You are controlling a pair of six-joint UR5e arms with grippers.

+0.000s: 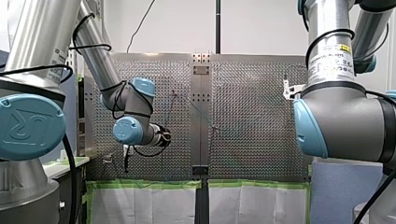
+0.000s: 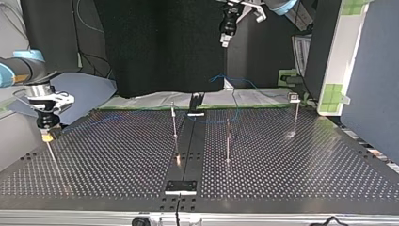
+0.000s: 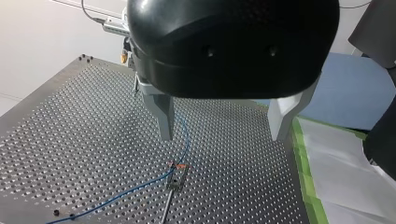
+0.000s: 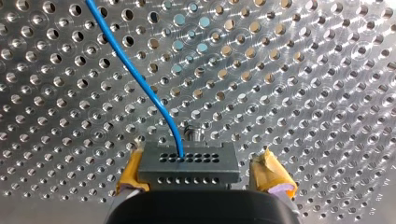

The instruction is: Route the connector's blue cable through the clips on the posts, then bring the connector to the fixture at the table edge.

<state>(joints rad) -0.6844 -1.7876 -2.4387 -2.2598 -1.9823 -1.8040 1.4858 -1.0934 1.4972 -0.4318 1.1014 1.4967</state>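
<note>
The perforated counter carries thin posts, and the blue cable runs among them. The left gripper hangs well above it over one clip post, its fingers wide apart and empty, far from the connector. The right gripper is nearer. The connector sits between its yellow-padded fingers with its long axis spanning the gap. One pad touches and the other is just clear, so the fingers are apart, not clamped. The cable leaves the connector's face ahead of the fingers.
</note>
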